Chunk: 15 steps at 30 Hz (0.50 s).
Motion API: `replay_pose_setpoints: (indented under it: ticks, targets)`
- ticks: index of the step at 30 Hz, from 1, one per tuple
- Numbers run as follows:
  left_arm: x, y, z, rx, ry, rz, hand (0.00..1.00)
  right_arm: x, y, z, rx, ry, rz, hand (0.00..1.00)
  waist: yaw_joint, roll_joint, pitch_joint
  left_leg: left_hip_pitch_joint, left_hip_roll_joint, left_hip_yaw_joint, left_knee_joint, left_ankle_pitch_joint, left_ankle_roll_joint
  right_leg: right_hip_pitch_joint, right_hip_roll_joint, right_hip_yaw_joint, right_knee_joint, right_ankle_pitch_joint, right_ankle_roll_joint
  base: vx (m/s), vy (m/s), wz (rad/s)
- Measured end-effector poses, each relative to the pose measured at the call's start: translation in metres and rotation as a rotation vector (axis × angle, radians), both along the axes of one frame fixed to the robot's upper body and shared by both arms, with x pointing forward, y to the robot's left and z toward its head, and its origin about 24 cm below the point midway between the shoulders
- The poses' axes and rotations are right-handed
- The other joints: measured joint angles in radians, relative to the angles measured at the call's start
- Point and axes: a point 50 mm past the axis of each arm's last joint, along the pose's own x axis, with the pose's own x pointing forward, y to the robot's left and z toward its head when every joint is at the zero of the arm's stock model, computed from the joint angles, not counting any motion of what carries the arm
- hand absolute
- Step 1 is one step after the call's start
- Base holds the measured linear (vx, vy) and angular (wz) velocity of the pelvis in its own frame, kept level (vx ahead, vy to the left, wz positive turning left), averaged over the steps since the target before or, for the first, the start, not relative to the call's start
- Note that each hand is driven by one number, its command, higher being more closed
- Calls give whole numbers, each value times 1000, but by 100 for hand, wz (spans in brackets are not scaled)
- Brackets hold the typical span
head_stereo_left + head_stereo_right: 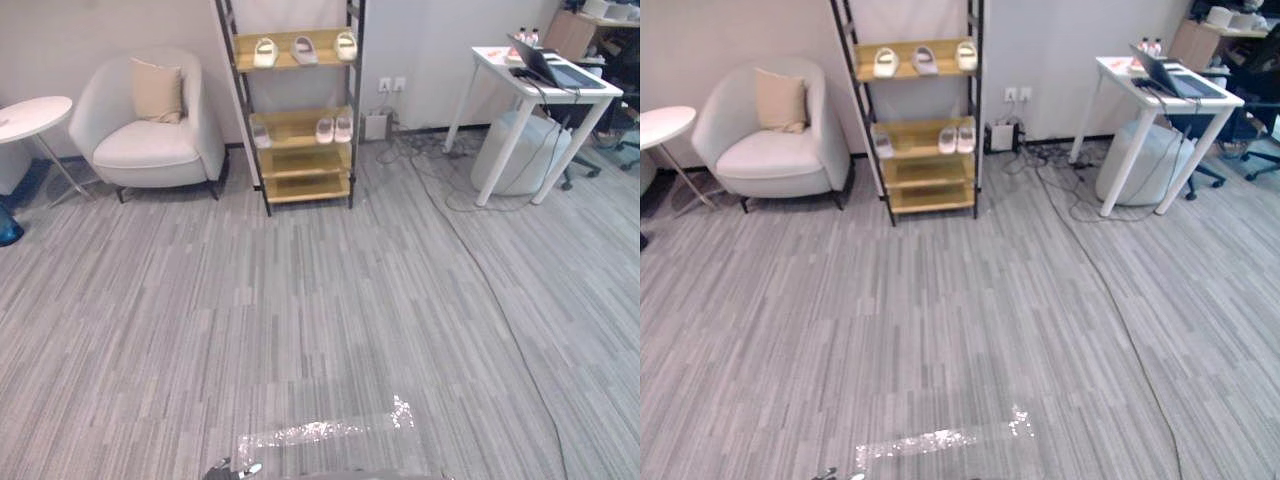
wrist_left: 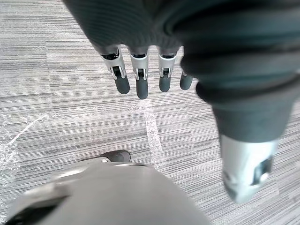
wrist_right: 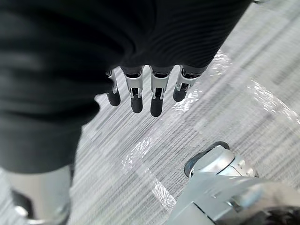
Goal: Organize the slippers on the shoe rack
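Left robot hand (image 2: 140, 82), right robot hand (image 3: 157, 96): fingers straight and relaxed, holding nothing, over carpet (image 1: 300, 320). Shoe rack (image 1: 305, 187) far at 12 o'clock. Three top-shelf slippers (image 1: 304, 49), three middle-shelf slippers (image 1: 334, 129). Armchair (image 1: 150, 140) at 10, table (image 1: 545, 85) at 2.

1. Left hand (image 2: 140, 70): fingers (image 2: 142, 88) straight and relaxed, side by side in a row.
2. Left thumb (image 2: 246, 168): extended, set well apart from the fingers.
3. Right hand (image 3: 156, 91): fingers (image 3: 136, 101) straight and relaxed, side by side in a row.
4. Right thumb (image 3: 40, 197): extended, set well apart from the fingers.
5. Both hands: hanging low, fingertips pointing downward.
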Motion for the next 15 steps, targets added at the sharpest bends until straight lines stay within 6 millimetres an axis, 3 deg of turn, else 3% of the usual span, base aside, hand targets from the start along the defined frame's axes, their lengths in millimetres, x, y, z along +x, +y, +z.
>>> replay_pose_setpoints:
  ticks: [8,15]
  targets:
    - [6,2,1,3,-11,17,0,27,1,2,-15,-48,62,0,-1,-6,13,18,0,-22,-23,1,-1,41,0,-27,-53,0,0,80,1,11]
    - [7,3,1,12,-13,17,0,30,2,2,-23,-38,119,0,0,-12,32,37,0,-48,-51,15,-8,66,-1,-54,-74,0,0,30,0,11]
